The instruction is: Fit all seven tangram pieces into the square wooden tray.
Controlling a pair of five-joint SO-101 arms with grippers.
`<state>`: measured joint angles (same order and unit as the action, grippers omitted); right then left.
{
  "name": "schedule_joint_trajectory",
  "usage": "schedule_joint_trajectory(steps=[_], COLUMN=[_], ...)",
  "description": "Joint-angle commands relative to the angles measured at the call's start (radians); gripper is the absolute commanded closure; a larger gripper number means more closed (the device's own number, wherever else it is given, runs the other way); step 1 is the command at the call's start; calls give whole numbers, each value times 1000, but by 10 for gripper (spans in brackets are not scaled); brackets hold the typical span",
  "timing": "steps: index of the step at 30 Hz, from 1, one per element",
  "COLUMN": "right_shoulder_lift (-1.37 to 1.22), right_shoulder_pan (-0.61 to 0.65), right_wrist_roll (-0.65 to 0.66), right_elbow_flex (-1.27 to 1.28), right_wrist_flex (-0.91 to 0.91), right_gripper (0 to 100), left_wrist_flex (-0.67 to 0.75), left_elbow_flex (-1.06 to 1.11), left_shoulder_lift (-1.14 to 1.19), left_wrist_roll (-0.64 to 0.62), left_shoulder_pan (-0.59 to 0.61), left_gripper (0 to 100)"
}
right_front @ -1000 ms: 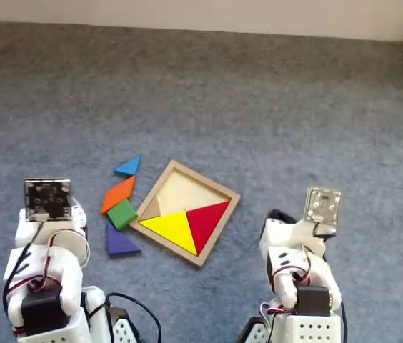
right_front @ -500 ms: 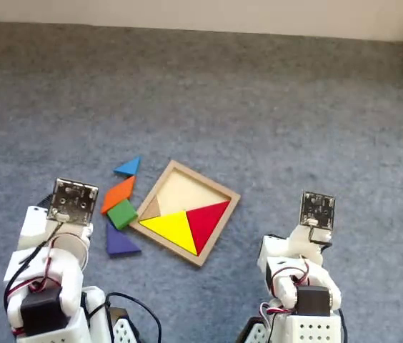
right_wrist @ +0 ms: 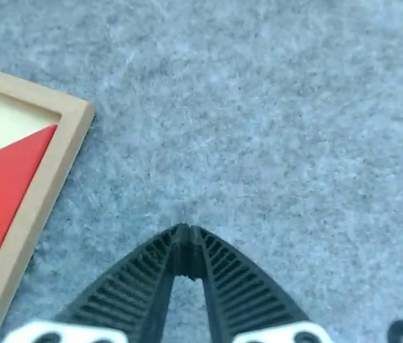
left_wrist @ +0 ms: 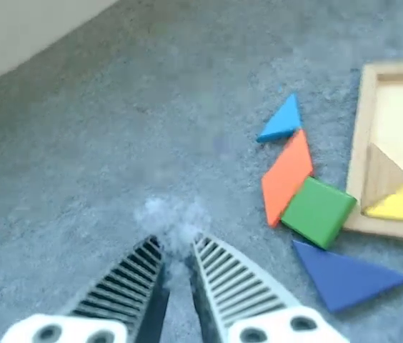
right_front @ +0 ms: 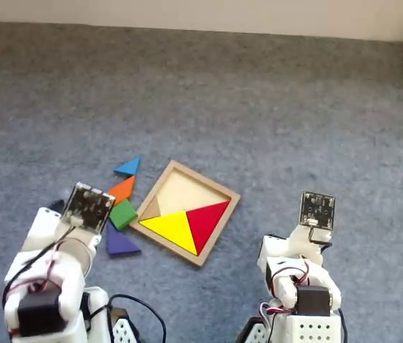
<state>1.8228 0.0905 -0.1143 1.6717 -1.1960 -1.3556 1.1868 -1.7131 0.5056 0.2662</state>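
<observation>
The square wooden tray [right_front: 224, 191] lies mid-table and holds a yellow triangle [right_front: 169, 229], a red triangle [right_front: 207, 221] and a small wood-coloured triangle [right_front: 150, 209]. Beside its left rim lie a small blue triangle [right_front: 128, 168], an orange parallelogram [right_front: 121, 189], a green square [right_front: 123, 214] and a dark blue triangle [right_front: 121, 241]. My left gripper [left_wrist: 176, 243] hovers over bare carpet, a narrow gap between its fingers, with the orange parallelogram [left_wrist: 287, 175] and green square [left_wrist: 318, 212] a short way off. My right gripper [right_wrist: 185, 230] is shut and holds nothing, beside the tray's right rim [right_wrist: 44, 193].
Grey carpet covers the whole table. A pale wall strip runs along the far edge. The left arm's wrist board [right_front: 87, 206] hangs over the left end of the orange piece. The right arm [right_front: 316, 211] stands to the tray's right.
The left arm has swung right and forward, toward the loose pieces. The right arm shifted slightly a second ago and has kept still since.
</observation>
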Motion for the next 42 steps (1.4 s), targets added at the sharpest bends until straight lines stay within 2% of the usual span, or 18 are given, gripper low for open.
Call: schedule_joint_trajectory(steps=[1,5,9,12,19,25,37,42], right_shoulder_lift=[12,12,12,12,12,12,12,12], right_shoulder_pan=[-7,-7,-7,-7,-7,-7,-10,-10], right_wrist_roll=[9,9,9,9,9,9,9,9], right_elbow_flex=[116,116,116,116,116,116,116,116], right_wrist_flex=[-2,-2,-2,-2,-2,-2,-2,-2], right_gripper=[994,994,994,994,994,994,994,994], left_wrist_flex=[2,2,2,6,153,206,373,379], left_elbow_flex=[-88,-173,-249,-289,-308,-309,-309,-309], left_shoulder_lift=[228,466,674,816,1084,1198,1422,1455], left_wrist_roll=[81,87,84,89,89,83,51,55], left_shoulder_pan=[-50,-113,-148,-153,-173,-255,-252,-252], left_gripper=[982,970,875,857,854,854,856,857])
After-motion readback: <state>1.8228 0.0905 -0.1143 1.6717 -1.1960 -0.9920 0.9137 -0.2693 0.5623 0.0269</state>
